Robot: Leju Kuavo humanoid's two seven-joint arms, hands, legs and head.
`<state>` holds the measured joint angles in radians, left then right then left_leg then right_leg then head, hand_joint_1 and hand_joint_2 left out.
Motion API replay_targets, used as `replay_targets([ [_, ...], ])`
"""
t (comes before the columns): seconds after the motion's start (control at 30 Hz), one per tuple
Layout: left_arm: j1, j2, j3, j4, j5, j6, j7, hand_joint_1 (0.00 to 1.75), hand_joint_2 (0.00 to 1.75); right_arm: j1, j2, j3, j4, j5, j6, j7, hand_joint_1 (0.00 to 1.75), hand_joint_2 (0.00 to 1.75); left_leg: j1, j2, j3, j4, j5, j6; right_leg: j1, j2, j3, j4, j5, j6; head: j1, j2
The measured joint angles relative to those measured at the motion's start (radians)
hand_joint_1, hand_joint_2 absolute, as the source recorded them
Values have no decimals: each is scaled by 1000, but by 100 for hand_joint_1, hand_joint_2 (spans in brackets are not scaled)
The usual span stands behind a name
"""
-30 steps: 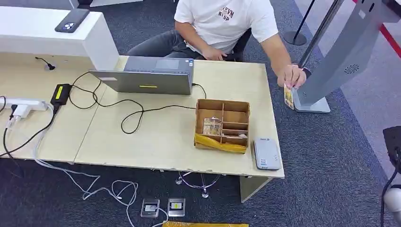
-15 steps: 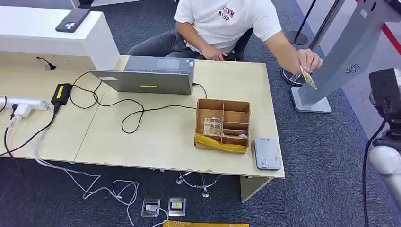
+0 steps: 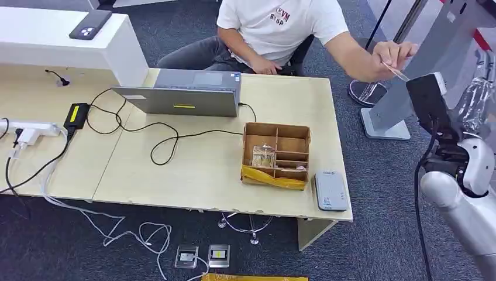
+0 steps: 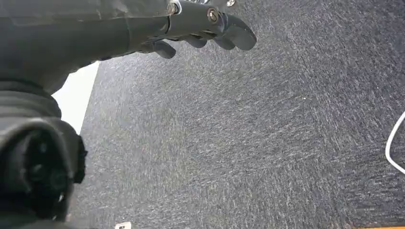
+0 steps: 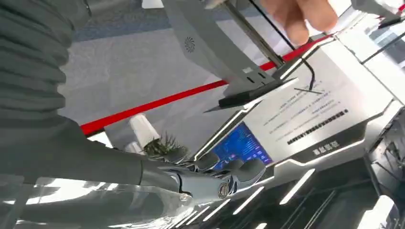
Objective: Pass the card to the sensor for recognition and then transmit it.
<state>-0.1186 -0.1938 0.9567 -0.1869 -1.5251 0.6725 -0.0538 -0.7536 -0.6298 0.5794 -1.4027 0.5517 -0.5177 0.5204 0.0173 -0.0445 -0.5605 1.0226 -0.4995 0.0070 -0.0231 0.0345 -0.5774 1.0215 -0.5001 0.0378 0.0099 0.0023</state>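
Person's hand (image 3: 396, 54): pinches thin card (image 3: 395, 72), edge-on, face unreadable, beyond right hand (image 5: 210, 179). Person (image 3: 275, 29): head cut off by frame edge. Left hand (image 4: 200, 28): fingertips in full view above carpet.

Person's hand (image 3: 396, 54) w/ card (image 3: 395, 72) fronts kiosk (image 3: 436, 58).

one laptop (image 3: 187, 93), one wooden box (image 3: 275, 153), one sensor (image 3: 330, 191), perhaps one card (image 3: 396, 72)
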Motion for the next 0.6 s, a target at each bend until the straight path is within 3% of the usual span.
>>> replay_targets([
  [0.1, 0, 1, -1, 0, 0, 0, 0, 0, 0, -10, 8, 22, -13, -6, 10, -51, 0, 175, 0, 1, -1, 0, 0, 0, 0, 0, 0, 0, 0, 0, 0, 0],
  [0.27, 0, 3, -5, 0, -1, 0, -11, 0, 0, -43, 57, 84, -38, 42, 44, -29, 0, 175, 1, 0, 0, 0, 0, -1, 1, 0, 0, 0, 0, 0, 0, 0],
  [0.6, 0, 9, -8, 0, -1, 0, -11, 0, 0, -52, 102, 171, -46, 36, 76, -19, 0, 175, 1, 0, 0, 0, 0, -1, 1, 0, 0, 0, 0, 0, 0, 0],
])
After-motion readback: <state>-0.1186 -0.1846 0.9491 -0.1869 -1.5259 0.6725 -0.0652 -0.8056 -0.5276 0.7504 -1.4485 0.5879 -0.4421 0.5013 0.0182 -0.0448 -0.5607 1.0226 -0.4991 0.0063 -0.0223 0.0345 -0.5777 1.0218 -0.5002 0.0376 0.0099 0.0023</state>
